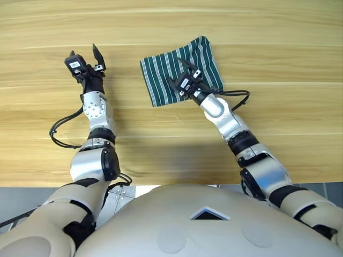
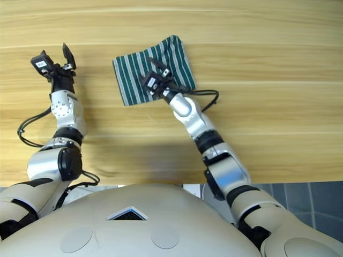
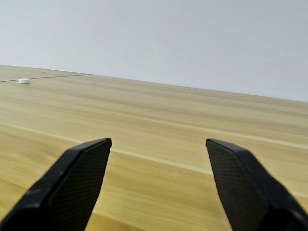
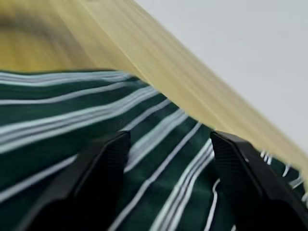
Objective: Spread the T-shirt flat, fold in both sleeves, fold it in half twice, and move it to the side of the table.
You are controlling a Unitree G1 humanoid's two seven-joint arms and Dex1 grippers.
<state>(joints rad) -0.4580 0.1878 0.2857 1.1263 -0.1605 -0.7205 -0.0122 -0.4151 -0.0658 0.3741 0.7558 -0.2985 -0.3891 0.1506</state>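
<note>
T-shirt (image 1: 163, 72): one, green with white stripes, lay folded compact on the table (image 1: 278, 64) | left gripper (image 3: 159, 147): fingers spread, over bare wood, apart from shirt, which is on its right | right gripper (image 4: 169, 144): fingers spread, low over shirt's near edge | gripper count: two

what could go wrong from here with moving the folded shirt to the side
1. The right gripper sits open over the folded T-shirt. If it pinches only the top layers, the folds may peel open when it pulls.
2. The left gripper is open over bare table, away from the cloth, so nothing steadies the far side; a one-handed drag may skew or bunch the bundle.
</note>
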